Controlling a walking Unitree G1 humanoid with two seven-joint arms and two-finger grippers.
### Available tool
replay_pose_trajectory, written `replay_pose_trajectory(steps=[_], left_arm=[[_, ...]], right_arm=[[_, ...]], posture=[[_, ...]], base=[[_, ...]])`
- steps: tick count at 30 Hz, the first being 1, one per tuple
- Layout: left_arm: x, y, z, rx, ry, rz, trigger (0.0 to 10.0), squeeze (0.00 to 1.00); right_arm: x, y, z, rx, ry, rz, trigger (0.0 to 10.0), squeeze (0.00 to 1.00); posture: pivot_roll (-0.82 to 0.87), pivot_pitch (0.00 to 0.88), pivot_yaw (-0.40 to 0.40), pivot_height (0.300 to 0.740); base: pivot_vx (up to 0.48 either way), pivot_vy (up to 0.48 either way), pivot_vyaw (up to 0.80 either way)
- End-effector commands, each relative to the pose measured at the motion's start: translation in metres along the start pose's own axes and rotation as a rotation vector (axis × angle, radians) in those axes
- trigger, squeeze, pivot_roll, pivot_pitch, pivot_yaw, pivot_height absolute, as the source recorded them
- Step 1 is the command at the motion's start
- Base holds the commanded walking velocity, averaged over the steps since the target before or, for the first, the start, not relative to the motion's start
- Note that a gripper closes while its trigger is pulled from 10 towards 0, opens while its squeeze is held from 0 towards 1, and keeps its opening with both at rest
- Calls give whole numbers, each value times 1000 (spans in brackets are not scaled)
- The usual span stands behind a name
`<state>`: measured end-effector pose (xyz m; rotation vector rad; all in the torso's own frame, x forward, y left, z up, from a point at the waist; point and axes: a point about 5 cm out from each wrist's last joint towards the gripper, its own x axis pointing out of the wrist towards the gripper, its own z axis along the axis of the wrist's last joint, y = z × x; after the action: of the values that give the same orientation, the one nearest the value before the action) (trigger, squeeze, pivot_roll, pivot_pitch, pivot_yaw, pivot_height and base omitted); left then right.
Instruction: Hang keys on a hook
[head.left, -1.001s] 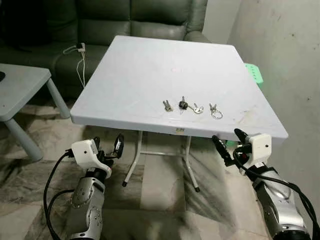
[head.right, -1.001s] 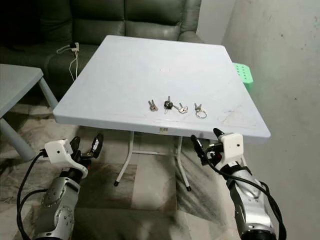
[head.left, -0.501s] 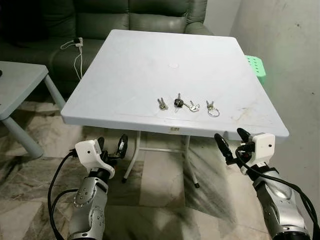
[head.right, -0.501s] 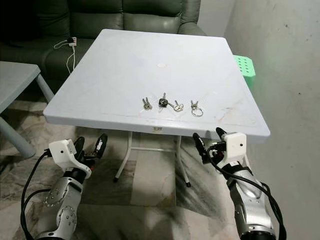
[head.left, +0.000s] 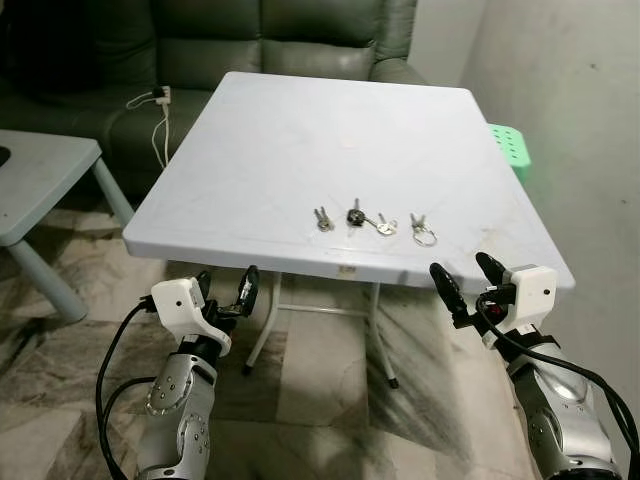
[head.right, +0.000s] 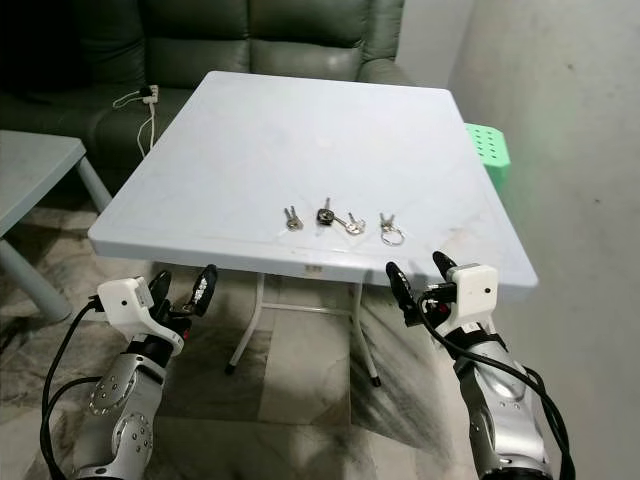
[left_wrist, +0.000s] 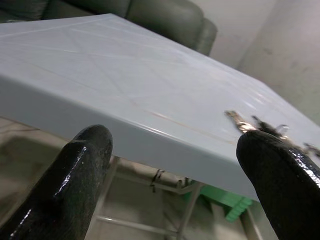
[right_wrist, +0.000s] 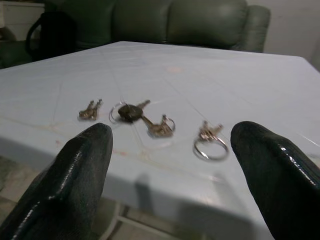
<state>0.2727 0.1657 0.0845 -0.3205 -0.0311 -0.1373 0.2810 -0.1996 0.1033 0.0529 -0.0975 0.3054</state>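
Note:
Three sets of keys lie in a row near the front edge of a pale blue folding table (head.left: 300, 140): a small pair of keys (head.left: 322, 218) on the left, a black-headed key bunch (head.left: 366, 217) in the middle, and keys on a silver ring (head.left: 422, 231) on the right. My right gripper (head.left: 468, 284) is open, held just in front of the table edge, below the ring keys (right_wrist: 210, 141). My left gripper (head.left: 226, 294) is open too, in front of the table's front left edge (left_wrist: 150, 135).
A dark green sofa (head.left: 250, 40) stands behind the table, with a white charger cable (head.left: 158, 110) on its seat. A grey side table (head.left: 40, 185) is at the left. A green stool (head.left: 510, 150) and a wall are at the right. Tiled floor lies below.
The whole picture has shifted slightly, so the camera has moved. Both grippers stay open at the table's front edge, the right one a little higher against it. The keys have not moved.

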Motion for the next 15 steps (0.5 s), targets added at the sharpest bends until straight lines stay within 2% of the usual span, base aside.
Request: replay_pose_trajectory(steps=[1,15], left_arm=[[1,-3,4,-3,-12,-11,10000,0],[-2,-3,3,-5,-3,8,10000,0]], right_arm=[[0,-4,4,-4,-9,-5,10000,0],[1,-3,3,-5,7,12,10000,0]], posture=[[10,42,-83,740],[16,46,-92,740]], base=[[349,0,0],[341,0,0]])
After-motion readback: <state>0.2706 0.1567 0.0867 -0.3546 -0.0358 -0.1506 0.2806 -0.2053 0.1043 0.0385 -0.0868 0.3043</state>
